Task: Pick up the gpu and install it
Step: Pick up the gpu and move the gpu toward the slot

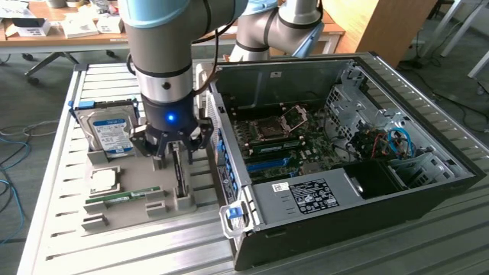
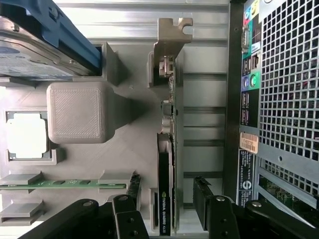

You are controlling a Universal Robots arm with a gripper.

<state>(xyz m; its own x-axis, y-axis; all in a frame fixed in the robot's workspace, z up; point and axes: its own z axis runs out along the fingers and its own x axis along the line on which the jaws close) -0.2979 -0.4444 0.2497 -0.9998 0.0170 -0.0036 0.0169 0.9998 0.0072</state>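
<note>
The gpu (image 1: 178,167) stands on its long edge in a slot of the grey holder (image 1: 130,215), to the exterior view's left of the open computer case (image 1: 428,189). In the wrist view the gpu (image 2: 165,174) is seen edge-on, dark with a white-lettered label, and its metal bracket (image 2: 171,37) is at the far end. My gripper (image 1: 174,150) is low over the card, pointing straight down. The gripper (image 2: 166,181) is open, with one black finger on each side of the card. A gap shows between each finger and the card.
On the holder lie a blue-labelled hard drive (image 1: 111,133), a square processor (image 1: 103,180) and a green memory stick (image 1: 122,196). A grey block (image 2: 77,112) rises beside the card. The case's rear panel (image 2: 279,99) is close alongside. The motherboard (image 1: 283,143) lies exposed inside the case.
</note>
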